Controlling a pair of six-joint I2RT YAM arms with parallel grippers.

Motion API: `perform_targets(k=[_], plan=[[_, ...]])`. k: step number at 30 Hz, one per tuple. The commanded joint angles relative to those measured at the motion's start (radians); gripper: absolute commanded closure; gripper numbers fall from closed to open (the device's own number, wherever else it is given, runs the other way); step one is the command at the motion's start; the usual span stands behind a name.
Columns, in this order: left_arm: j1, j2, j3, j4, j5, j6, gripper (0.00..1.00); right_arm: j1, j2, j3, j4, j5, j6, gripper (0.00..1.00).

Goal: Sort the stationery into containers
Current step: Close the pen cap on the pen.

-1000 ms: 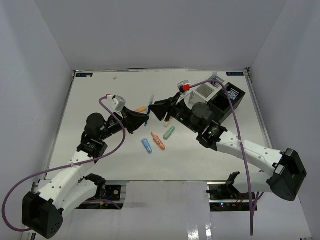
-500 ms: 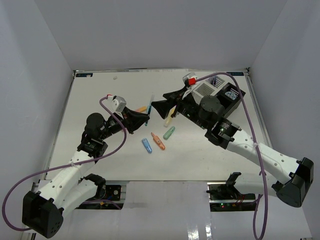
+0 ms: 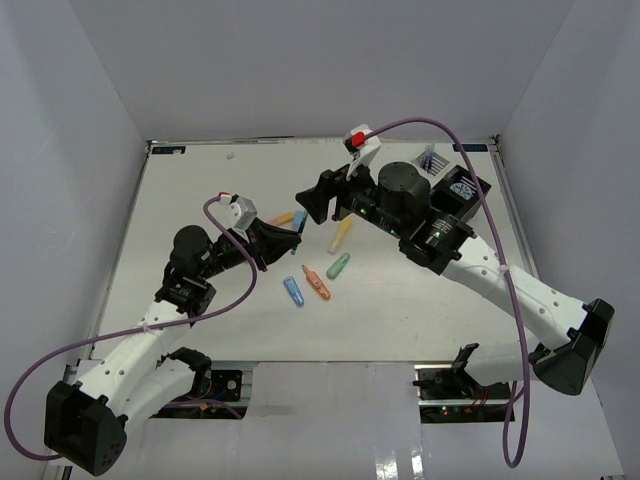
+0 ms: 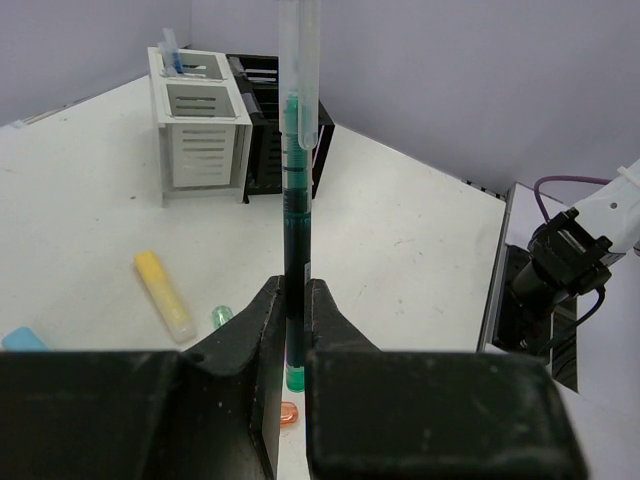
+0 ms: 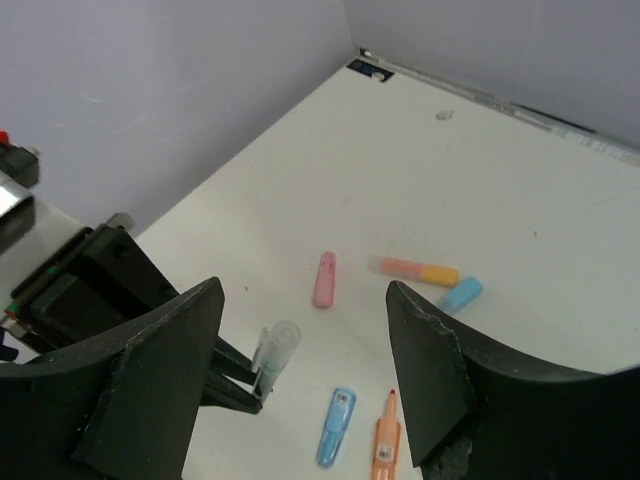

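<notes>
White tabletop [image 3: 200,180], overhead: left gripper [image 3: 292,236] and right gripper [image 3: 308,206] nearly nose to nose, containers [image 3: 462,190] well apart at far right. Left wrist: jaws clamp the pen [image 4: 293,230] low on its barrel, upright, so a nudge could pivot it. Right wrist: jaws wide and empty over the pen's cap; a skewed approach risks knocking it loose.

A white table [image 3: 180,190] fills mid-frame, with pale walls [image 3: 300,60] around it; a small white speck [image 3: 232,155] lies near its upper-left edge.
</notes>
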State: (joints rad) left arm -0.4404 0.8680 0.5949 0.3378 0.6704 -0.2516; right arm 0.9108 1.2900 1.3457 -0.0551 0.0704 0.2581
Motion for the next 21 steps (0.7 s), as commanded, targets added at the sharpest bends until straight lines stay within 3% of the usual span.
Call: perform_targets(k=[1, 7, 21], plan=[[0.005, -0.011, 0.008, 0.021, 0.015, 0.023, 1.00, 0.002, 0.008, 0.043, -0.051, 0.020, -0.007, 0.28], [0.005, -0.012, 0.009, 0.021, 0.006, 0.022, 1.00, 0.000, 0.020, 0.040, -0.055, -0.017, -0.005, 0.33], [0.005, 0.000, 0.014, 0.023, 0.008, 0.020, 1.00, 0.002, 0.057, 0.049, -0.046, -0.060, 0.006, 0.63]])
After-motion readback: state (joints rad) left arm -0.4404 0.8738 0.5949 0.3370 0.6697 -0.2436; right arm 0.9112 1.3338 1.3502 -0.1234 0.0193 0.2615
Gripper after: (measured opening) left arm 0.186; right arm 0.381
